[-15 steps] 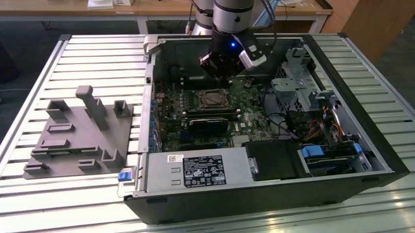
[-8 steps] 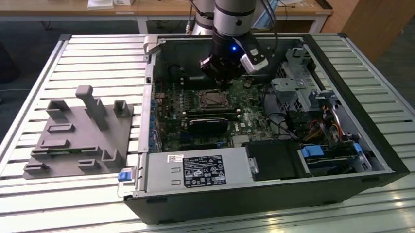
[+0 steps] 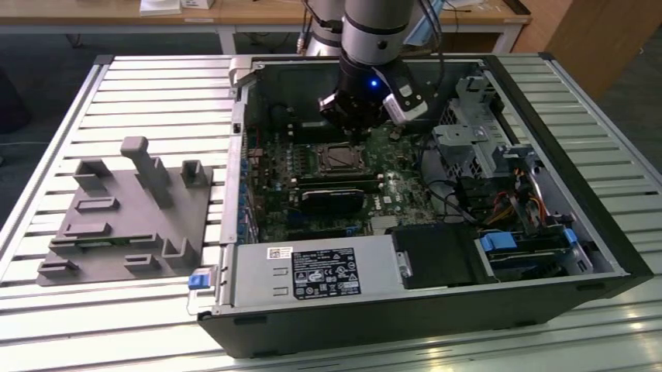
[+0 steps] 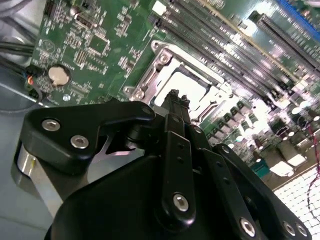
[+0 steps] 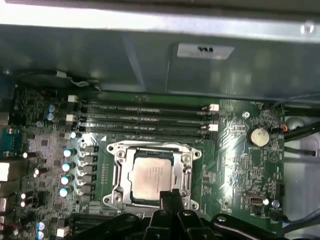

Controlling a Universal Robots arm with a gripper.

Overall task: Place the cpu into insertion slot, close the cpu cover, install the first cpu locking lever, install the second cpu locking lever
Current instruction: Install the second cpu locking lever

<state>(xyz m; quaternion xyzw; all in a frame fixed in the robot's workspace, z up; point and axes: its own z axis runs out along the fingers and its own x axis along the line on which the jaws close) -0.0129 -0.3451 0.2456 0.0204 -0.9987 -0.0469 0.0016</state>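
In the exterior view the claw (image 3: 357, 132) hangs just above the insertion slot (image 3: 339, 158), its tips hard to make out. In the first wrist view the cpu (image 5: 151, 176) sits beneath the closed cpu cover (image 5: 153, 151), right ahead of the pinched-together, empty claw (image 5: 171, 196). In the second wrist view the claw's linkage hides part of the slot (image 4: 186, 86).

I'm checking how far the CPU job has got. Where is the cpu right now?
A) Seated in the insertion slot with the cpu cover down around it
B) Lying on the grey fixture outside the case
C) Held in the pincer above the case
A: in the first wrist view the cpu lies in the insertion slot, framed by the cpu cover, with the pincer at its edge.
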